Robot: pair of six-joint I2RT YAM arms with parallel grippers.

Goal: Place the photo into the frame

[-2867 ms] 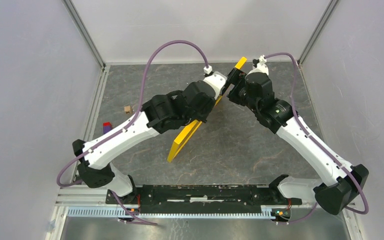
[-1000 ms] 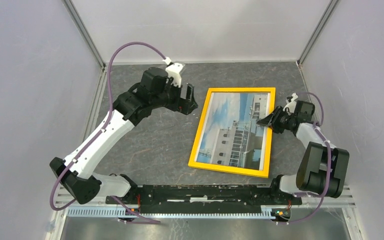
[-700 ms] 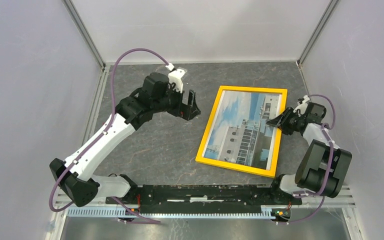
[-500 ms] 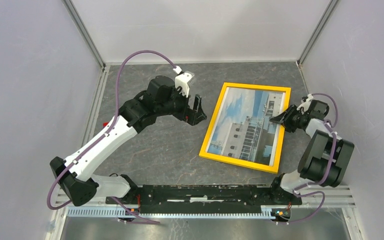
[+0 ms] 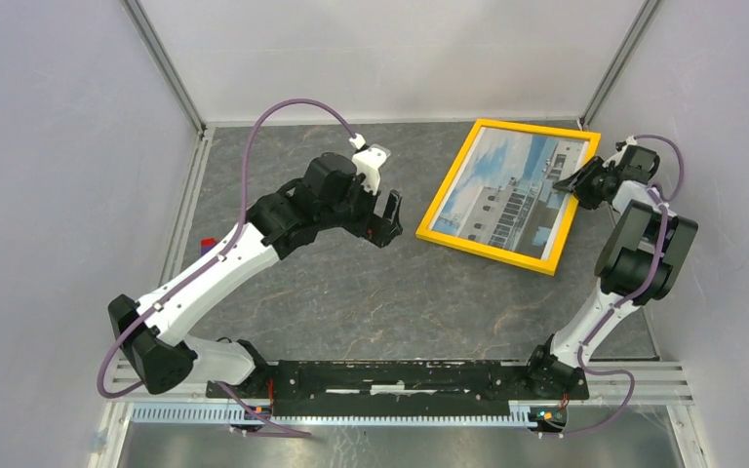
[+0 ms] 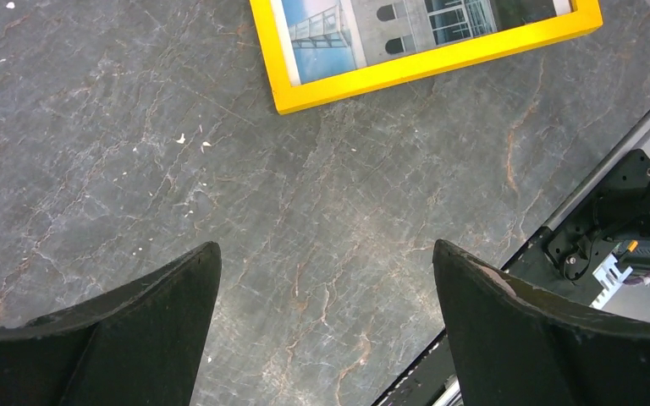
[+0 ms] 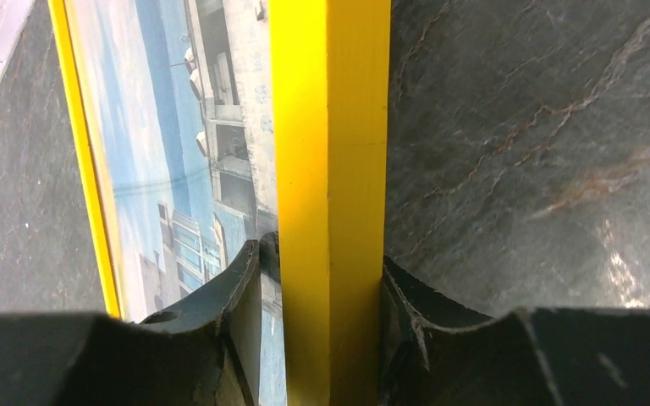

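Observation:
The frame (image 5: 486, 253), yellow wood, lies flat at the far right of the table with the photo (image 5: 507, 185) of a pale building under blue sky inside it. My right gripper (image 5: 571, 181) straddles the frame's right rail (image 7: 330, 127). Its outer finger (image 7: 415, 313) touches the rail, and a thin strip of the photo (image 7: 161, 127) shows between the inner finger and the rail. My left gripper (image 5: 390, 219) hovers open over bare table left of the frame, nothing between its fingers (image 6: 152, 330). The frame's near corner (image 6: 440, 59) shows at the top of the left wrist view.
A small red piece (image 5: 208, 242) lies by the left wall. The enclosure walls stand close to the frame's far and right sides. The black mounting rail (image 5: 400, 375) runs along the near edge, and an arm base (image 6: 635, 211) shows in the left wrist view.
The frame has slid and turned toward the far right corner together with my right gripper, whose jaws have narrowed. The left arm has drifted slightly left, its gripper now open.

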